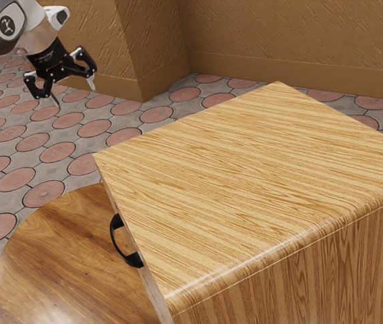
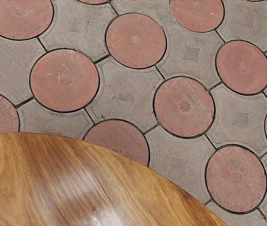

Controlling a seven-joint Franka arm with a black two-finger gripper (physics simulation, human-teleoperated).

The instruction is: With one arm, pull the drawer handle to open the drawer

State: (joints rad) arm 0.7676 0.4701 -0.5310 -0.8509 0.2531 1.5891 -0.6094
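One gripper (image 1: 72, 88) released, jaws spread; below jaws tiled floor (image 2: 124, 99), round wooden table (image 2: 77, 183) edge; drawer handle (image 1: 123, 244) well apart; walls (image 1: 279, 34) behind.

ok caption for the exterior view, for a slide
Open gripper hangs far from the black handle on the wooden cabinet.

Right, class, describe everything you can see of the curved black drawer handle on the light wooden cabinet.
The curved black drawer handle is a slim, glossy, C-shaped bar, dark like metal or plastic. It is fixed by both ends to the front face of the light wooden cabinet, just under the top edge, bowing outward above the round dark wooden table. Nothing touches it: the black two-finger gripper hangs open, far off over the tiled floor.
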